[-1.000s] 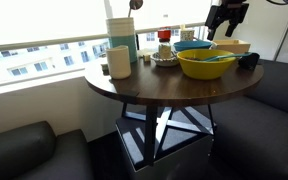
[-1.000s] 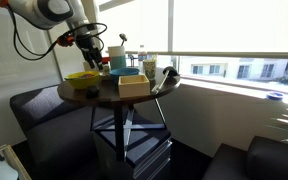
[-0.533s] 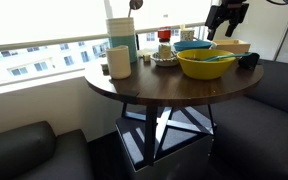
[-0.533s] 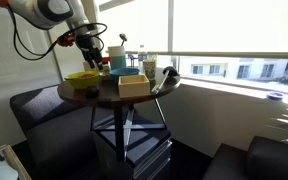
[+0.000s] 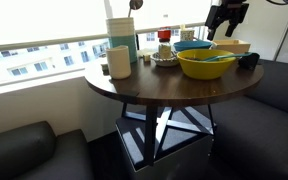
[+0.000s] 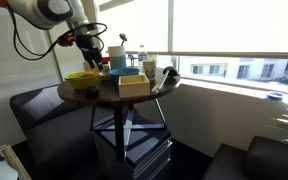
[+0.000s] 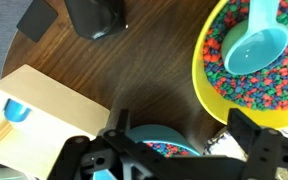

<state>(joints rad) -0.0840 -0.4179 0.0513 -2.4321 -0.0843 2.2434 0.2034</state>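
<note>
So the round dark-wood table (image 5: 144, 85) is pretty crowded. A glossy yellow bowl (image 7: 246, 95) heaped with multicoloured beads is set near the edge, and a light blue plastic scoop (image 7: 256, 45) is laid in it. Just beside it a smaller blue bowl (image 7: 162, 140) of the same beads is seen, directly under the black fingers (image 7: 269, 150). On the bowl's other side a pale square-cornered wooden box (image 7: 44, 115) is parked close by, with a couple of matte black blocks (image 7: 94, 15) further out. A tall teal-and-white canister (image 5: 122, 38) and a white cup (image 5: 119, 62) are stood close together at the far side. The fingers are spread wide over the blue bowl. Nothing is held or touched, and the bowl's rim is partly hidden by them in the wrist view.
</note>
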